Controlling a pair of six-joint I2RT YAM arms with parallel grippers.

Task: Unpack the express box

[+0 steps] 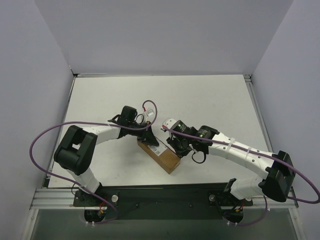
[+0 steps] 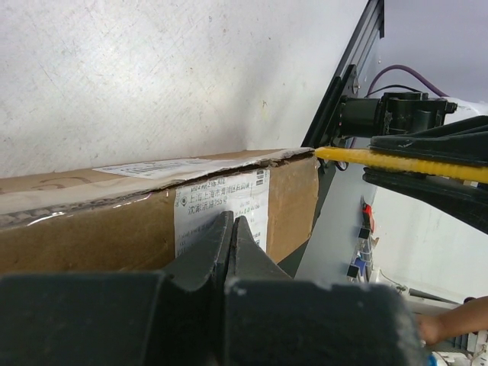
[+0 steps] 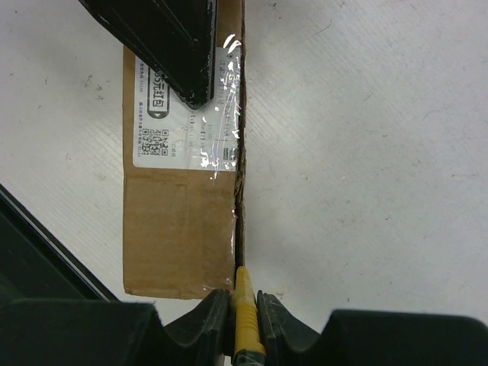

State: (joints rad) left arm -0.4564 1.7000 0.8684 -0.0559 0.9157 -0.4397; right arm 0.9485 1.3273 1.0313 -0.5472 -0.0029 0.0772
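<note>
The express box (image 1: 161, 154) lies slantwise on the white table (image 1: 210, 100) near its front edge, hemmed in by both arms. The left gripper (image 2: 232, 244), jaws pressed together, sits at the shipping label (image 3: 164, 114), while the right gripper (image 3: 244, 305) pinches a yellow utility knife (image 2: 404, 162) whose tip meets the box's ragged lid seam. Purple cables (image 1: 45, 132) loop over both arms, and bare tabletop runs from the box's far side to the grey walls (image 1: 150, 35).

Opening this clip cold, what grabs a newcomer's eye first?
A brown cardboard box lies mid-table between both arms. The right tool is shut on a yellow knife, whose tip sits at the torn seam along the box's edge. The left tool, shut, rests against the box's white label.
</note>
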